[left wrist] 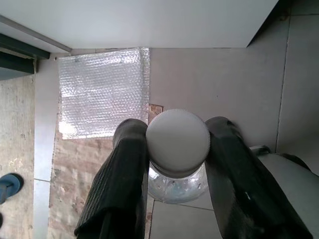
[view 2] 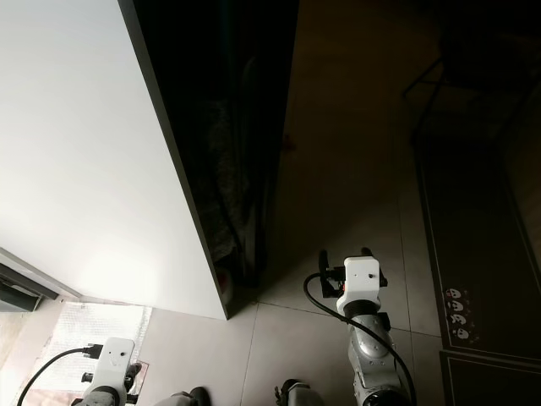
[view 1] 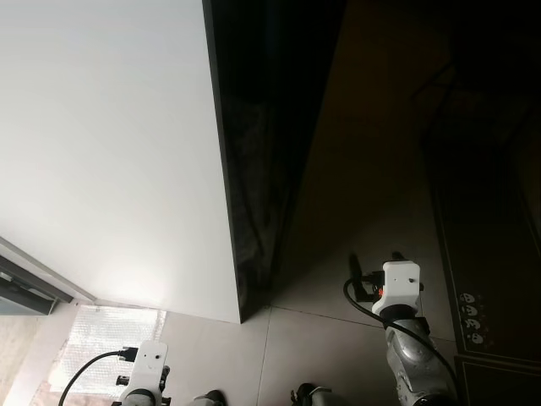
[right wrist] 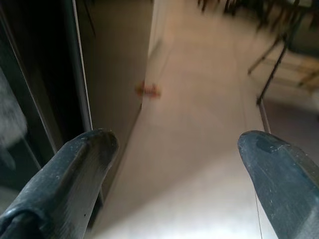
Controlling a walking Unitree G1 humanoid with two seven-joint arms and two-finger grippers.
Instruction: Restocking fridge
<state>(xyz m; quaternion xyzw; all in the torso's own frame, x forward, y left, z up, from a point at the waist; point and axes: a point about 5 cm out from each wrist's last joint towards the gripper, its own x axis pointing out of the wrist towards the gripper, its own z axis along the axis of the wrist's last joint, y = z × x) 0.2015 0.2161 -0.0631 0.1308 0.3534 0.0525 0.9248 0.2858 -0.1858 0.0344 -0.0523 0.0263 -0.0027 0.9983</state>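
Head views: a white fridge door (view 1: 110,152) stands beside the dark fridge side (view 1: 262,169) on a tiled floor (view 1: 321,338). Both arms hang low: one left (view 1: 145,372), one right (view 1: 397,296).

Left wrist view: the left gripper (left wrist: 177,144) pinches one clear bottle (left wrist: 177,181) by the neck, under its round white cap (left wrist: 178,142), above one bubble-wrap sheet (left wrist: 99,89). Contents cannot be told.

Right wrist view: the right gripper (right wrist: 174,144) has fingers spread wide, holding nothing, beside the fridge.
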